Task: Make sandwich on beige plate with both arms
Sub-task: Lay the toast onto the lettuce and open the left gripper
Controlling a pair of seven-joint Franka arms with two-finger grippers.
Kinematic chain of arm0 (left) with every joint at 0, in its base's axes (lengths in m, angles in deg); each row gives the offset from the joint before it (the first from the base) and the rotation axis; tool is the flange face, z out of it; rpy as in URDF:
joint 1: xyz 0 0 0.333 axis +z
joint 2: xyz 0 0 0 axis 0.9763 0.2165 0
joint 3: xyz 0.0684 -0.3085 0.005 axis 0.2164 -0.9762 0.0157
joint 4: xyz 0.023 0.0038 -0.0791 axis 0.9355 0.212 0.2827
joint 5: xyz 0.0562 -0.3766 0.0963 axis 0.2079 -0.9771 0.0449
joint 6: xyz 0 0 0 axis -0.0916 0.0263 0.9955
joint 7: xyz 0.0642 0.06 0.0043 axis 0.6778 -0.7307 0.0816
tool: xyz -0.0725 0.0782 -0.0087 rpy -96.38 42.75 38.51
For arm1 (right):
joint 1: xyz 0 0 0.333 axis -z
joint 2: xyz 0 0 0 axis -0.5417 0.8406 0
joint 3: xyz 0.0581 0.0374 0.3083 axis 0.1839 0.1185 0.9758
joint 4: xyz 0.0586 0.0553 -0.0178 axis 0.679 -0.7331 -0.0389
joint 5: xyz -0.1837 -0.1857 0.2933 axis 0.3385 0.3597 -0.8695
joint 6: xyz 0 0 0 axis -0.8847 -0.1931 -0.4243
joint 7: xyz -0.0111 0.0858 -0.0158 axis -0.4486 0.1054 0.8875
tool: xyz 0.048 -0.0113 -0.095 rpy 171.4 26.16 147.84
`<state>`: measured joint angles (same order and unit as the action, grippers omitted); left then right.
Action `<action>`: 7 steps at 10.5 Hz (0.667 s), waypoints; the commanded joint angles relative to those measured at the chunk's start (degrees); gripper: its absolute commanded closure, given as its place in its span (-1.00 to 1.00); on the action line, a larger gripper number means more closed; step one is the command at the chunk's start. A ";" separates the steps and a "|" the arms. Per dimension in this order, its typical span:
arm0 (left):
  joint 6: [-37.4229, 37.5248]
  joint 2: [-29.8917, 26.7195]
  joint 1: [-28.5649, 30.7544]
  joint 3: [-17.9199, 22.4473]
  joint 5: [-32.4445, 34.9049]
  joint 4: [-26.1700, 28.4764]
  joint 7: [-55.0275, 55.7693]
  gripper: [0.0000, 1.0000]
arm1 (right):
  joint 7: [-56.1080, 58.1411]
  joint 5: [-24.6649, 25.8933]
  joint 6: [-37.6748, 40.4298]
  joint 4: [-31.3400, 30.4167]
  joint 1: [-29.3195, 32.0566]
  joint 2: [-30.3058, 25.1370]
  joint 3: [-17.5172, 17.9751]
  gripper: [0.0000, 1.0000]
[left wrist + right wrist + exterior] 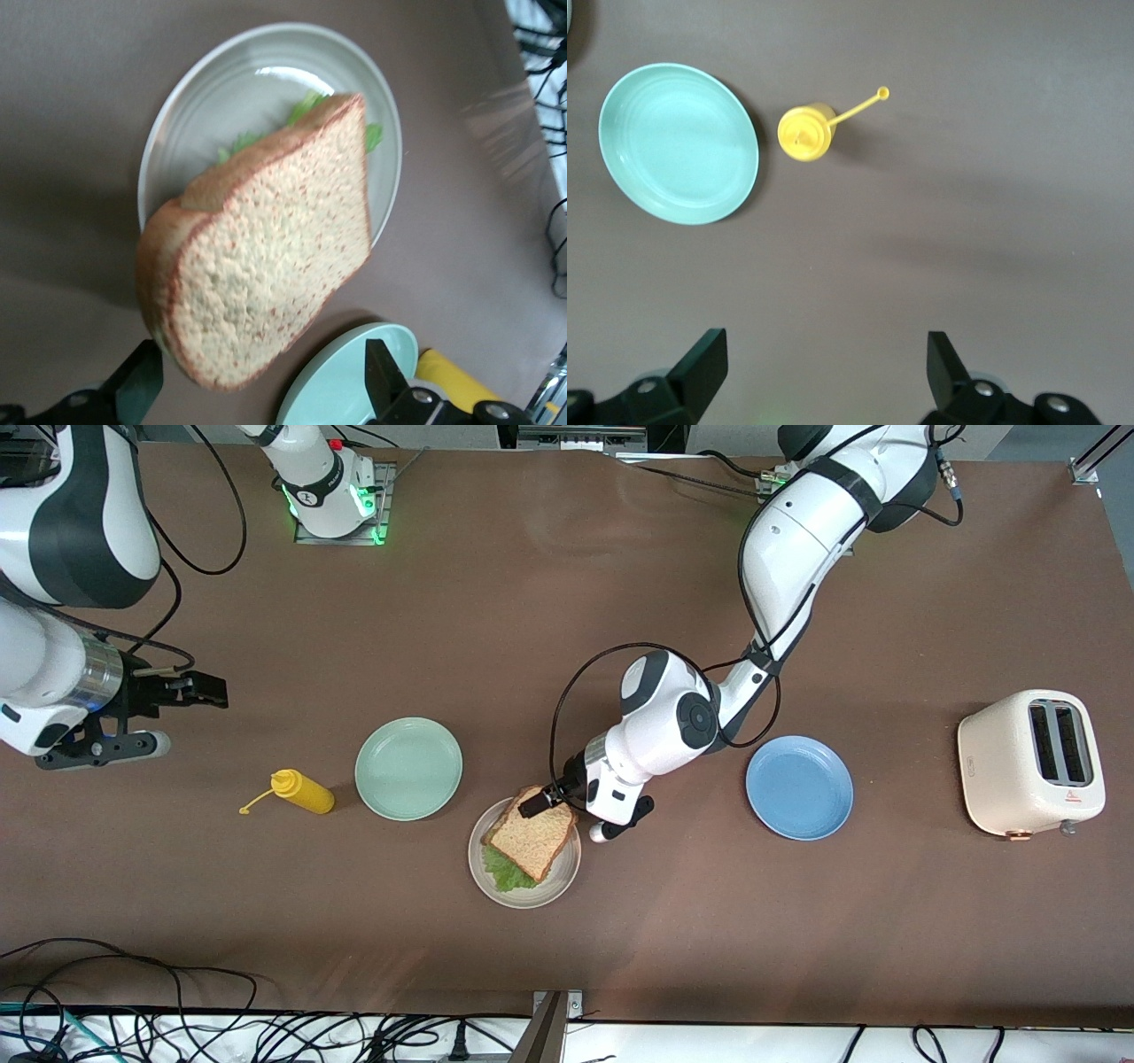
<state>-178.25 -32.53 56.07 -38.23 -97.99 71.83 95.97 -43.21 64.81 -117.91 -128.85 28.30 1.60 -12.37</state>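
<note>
The sandwich's top bread slice point(530, 841) is in the air above a green lettuce leaf point(507, 875) on the beige plate point(556, 884); whatever is under the lettuce is hidden. My left gripper point(542, 802) hovers over the slice's edge farthest from the front camera. It is open, and its fingers are above that edge without touching it. In the left wrist view the slice point(266, 274) fills the middle, with lettuce point(306, 106) and plate point(230, 97) around it, and the left gripper point(261, 354) is spread wide. My right gripper point(199, 689) waits open over bare table at the right arm's end, and it is empty in the right wrist view point(824, 350).
A mint-green plate point(408, 768) and a yellow squeeze bottle point(303, 791) lie beside the beige plate toward the right arm's end. A blue plate point(799, 786) and a cream toaster point(1032, 763) stand toward the left arm's end. Cables run along the table's near edge.
</note>
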 commanded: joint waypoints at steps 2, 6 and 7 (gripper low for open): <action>2.90 0.04 -0.90 1.15 1.41 -0.22 -0.12 -1.00 | 0.16 -1.69 2.87 2.87 -0.07 -2.28 -0.70 -1.00; 6.33 -0.05 -1.34 1.77 1.41 -0.22 -0.12 -1.00 | -0.10 -1.88 2.78 3.66 -0.07 -2.28 -1.23 -1.00; 8.43 -0.14 -1.34 2.03 1.50 -0.31 -0.12 -1.00 | -0.11 -1.88 2.87 3.66 -0.07 -2.36 -1.31 -1.00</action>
<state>-172.26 -32.33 55.36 -37.24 -97.97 71.91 95.97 -43.21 64.01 -116.09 -126.17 28.32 -0.55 -13.42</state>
